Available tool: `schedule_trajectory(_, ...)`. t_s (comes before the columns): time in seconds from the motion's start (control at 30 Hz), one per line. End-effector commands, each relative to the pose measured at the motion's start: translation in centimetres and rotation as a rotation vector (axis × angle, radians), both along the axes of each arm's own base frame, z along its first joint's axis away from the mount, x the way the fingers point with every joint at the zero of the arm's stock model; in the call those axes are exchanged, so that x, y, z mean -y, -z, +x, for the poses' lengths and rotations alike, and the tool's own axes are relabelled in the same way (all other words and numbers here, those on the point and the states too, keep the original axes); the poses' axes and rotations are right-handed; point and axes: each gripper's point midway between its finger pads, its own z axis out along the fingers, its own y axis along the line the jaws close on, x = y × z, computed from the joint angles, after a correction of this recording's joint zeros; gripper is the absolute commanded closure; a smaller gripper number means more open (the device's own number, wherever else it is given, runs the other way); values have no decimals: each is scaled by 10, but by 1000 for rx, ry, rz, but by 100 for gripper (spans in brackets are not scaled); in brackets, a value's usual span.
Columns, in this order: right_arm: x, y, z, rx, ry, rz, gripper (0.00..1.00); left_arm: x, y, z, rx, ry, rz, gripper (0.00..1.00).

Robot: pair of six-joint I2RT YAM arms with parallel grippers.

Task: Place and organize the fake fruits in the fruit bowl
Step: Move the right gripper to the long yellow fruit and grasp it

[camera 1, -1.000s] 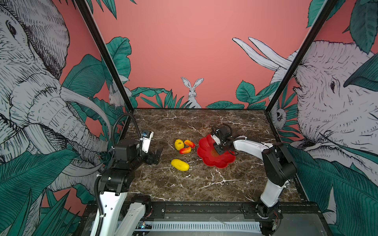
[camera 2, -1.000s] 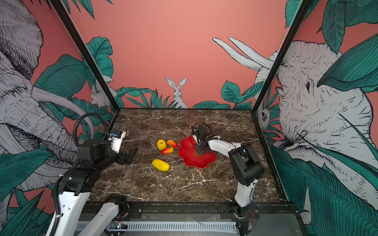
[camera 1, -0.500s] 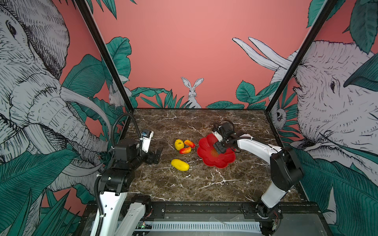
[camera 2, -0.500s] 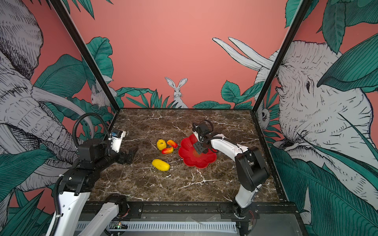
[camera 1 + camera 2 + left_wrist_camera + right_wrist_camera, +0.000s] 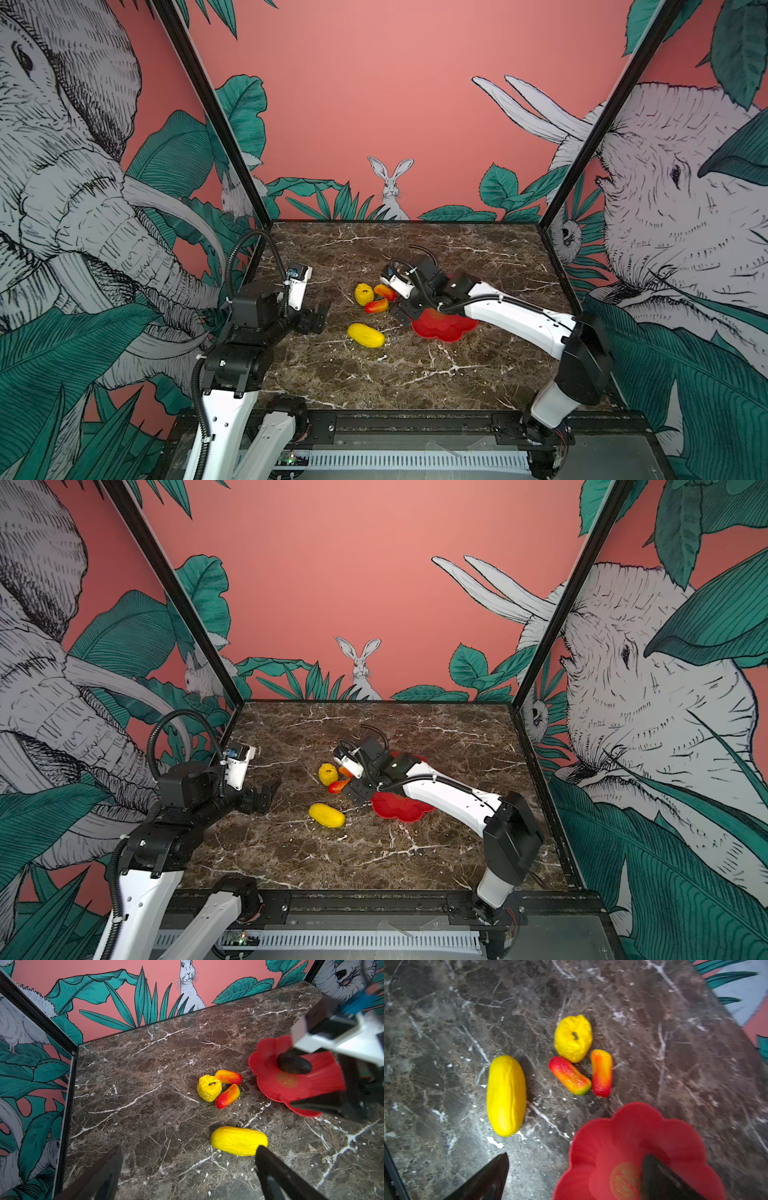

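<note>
The dark brown marble tabletop (image 5: 415, 374) carries everything. The right gripper (image 5: 576, 1155) hangs over the shallow glossy red flower-shaped bowl (image 5: 440, 328), and its wrist view shows the jaws spread wide with nothing between them. One finger is over the dish and one is over bare marble. The left gripper (image 5: 189, 1148) is likewise spread and empty, well apart from the bowl.

Both top views hide most of the bowl under the right arm. Only the left wrist view shows the blackish oval fruit (image 5: 294, 1064) lying inside, beside the yellow-orange centre (whether a finger touches it I cannot tell).

On the marble lie four fruits:
- The smooth oblong yellow fruit (image 5: 506, 1095) lies alone.
- The bumpy round yellow fruit (image 5: 573, 1038) lies away from the bowl, beyond the two red-orange ones.
- The two red-orange tapered fruits (image 5: 570, 1075) (image 5: 601, 1073) are huddled against the round yellow one.
</note>
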Motion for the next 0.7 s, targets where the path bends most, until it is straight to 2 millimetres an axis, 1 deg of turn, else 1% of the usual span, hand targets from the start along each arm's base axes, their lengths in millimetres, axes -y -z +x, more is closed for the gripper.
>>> schedule_trajectory(0.0,-40,10,-12,-40,-69,37,1,2,-3,-3,22,18,6,0)
schedule_trajectory(0.13,-74,32,-22,-89,-112,61,1,1,-3,-5,33,16,4,0)
schedule_trajectory(0.27,-92,51,-23,-146,-110,87,4,0,-2,-7,39,13,5,0)
schedule_trajectory(0.43,-103,72,-28,-203,-110,104,11,0,-3,-9,49,12,8,0)
schedule_trajectory(0.67,-103,95,-36,-255,-102,95,21,-1,-2,-9,55,11,5,0)
